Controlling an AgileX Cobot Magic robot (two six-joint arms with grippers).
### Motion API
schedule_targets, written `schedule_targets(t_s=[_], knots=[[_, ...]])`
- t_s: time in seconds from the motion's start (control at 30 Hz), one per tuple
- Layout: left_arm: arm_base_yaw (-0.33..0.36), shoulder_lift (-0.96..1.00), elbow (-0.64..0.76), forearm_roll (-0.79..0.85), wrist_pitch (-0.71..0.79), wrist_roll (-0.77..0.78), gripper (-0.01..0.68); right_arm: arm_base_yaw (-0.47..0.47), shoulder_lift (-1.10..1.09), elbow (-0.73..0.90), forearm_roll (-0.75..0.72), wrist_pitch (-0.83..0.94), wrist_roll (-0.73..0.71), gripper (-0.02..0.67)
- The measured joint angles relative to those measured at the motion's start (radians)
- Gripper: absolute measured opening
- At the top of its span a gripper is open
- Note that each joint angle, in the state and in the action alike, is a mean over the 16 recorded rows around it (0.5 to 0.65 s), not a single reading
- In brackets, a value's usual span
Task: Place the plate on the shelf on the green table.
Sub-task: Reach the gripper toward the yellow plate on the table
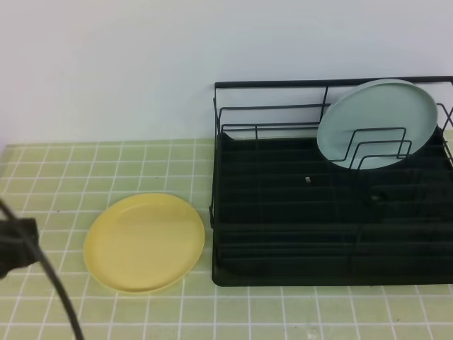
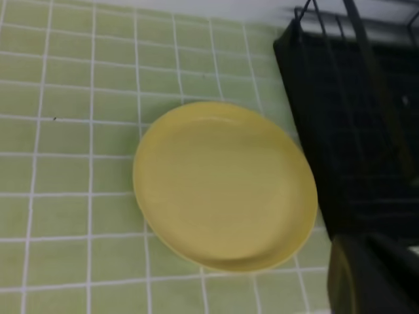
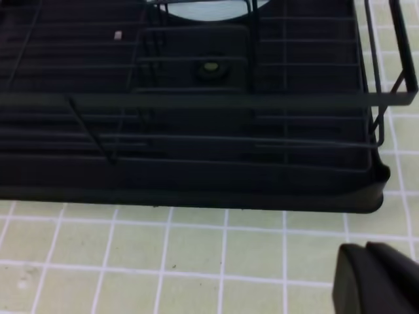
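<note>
One yellow plate (image 1: 144,242) flat, face up, on green table (image 1: 64,170) beside shelf (image 1: 325,234); both claws closed, empty.

A pale blue-green plate (image 1: 379,122) stands tilted on edge at the far right, leaning among upright wire dividers. A plain white wall (image 1: 106,64) rises behind.

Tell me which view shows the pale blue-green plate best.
Exterior high: the round pale blue-green plate shows nearly whole, leaning upright in the black wire dish rack's dividers. Right wrist catches only its bottom edge; left wrist shows none.
</note>
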Motion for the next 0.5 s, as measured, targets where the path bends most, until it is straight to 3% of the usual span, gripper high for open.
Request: schedule_targets(t_s=[0.5], knots=[[0.000, 0.445, -0.267, 0.029, 0.109, 0.071, 0.000, 0.000, 0.000, 0.008, 0.032, -0.009, -0.023, -0.004]])
